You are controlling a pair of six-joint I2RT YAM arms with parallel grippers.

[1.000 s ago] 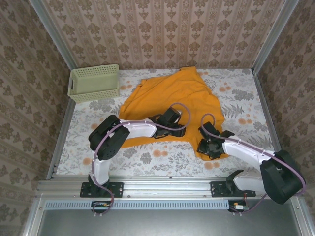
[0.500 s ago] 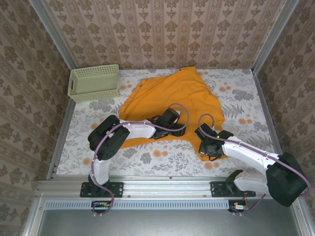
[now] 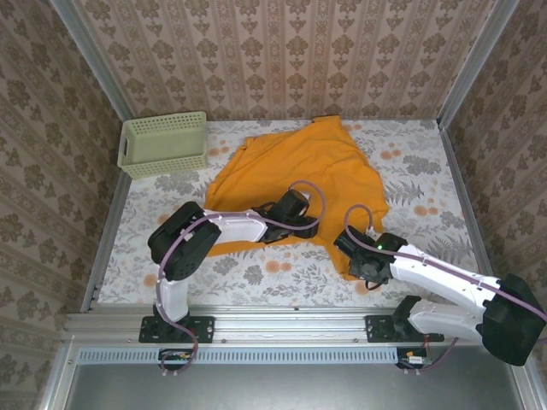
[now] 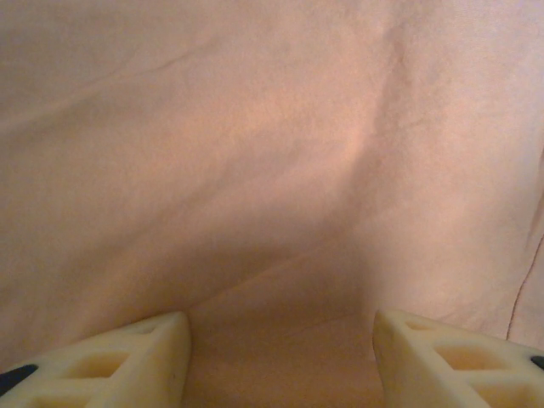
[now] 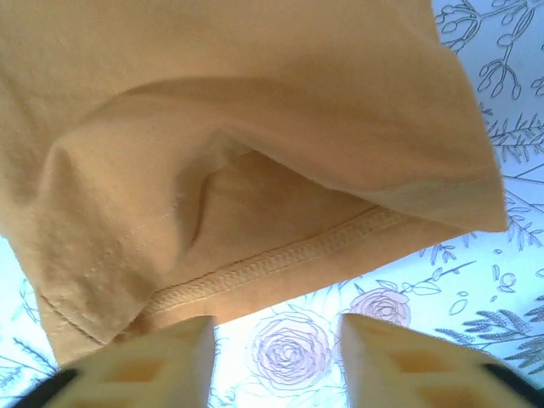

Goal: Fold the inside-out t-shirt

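Floral-print table (image 3: 427, 171), the inside-out t-shirt (image 3: 299, 175) lying crumpled at centre. Left gripper (image 4: 280, 340), released, sits over mid-cloth. Right gripper (image 5: 276, 340), released, faces the near hem (image 5: 280, 259). It should probably advance low and take both hem layers before closing.

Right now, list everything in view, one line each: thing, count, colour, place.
orange-yellow cotton t-shirt: one, orange-yellow, crumpled across the table's middle.
pale green plastic lattice basket: one, pale green, far left corner, apart from the shirt.
floral table cover: one, white with orange and grey flowers, under everything.
patterned walls: three, brown-beige, around the table.
left gripper: one, cream fingers, open over the shirt.
right gripper: one, cream fingers, open at the shirt's near hem.
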